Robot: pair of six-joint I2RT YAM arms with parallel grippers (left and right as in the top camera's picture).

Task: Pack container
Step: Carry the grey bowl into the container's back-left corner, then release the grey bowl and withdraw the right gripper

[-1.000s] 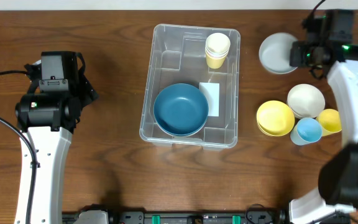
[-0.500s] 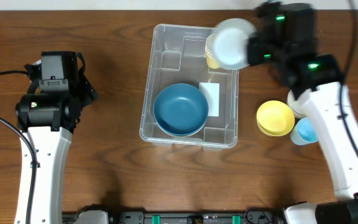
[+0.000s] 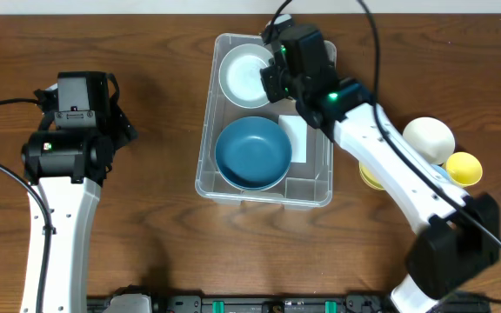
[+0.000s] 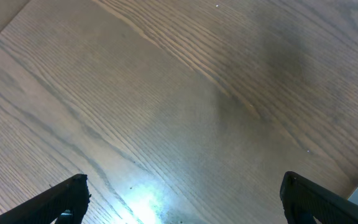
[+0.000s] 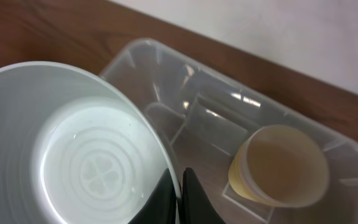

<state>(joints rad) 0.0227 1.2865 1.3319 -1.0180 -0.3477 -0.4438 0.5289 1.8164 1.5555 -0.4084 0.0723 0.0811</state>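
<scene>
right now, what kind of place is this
Probably a robot lab bench, not a kitchen: a left arm and right arm at a wooden table, a clear container holding a blue bowl, a cream bowl beside it.

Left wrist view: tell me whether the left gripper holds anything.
No, the left gripper is open, and only the wooden table shows between its jaws.

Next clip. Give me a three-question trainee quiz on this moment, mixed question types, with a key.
1. True or false: the blue bowl lies inside the container.
2. Which grips the white bowl by its rim: A, the left hand, or B, the right hand?
3. Fill in: the left hand's jaws stand ____.
Key: 1 true; 2 B; 3 open.
</scene>
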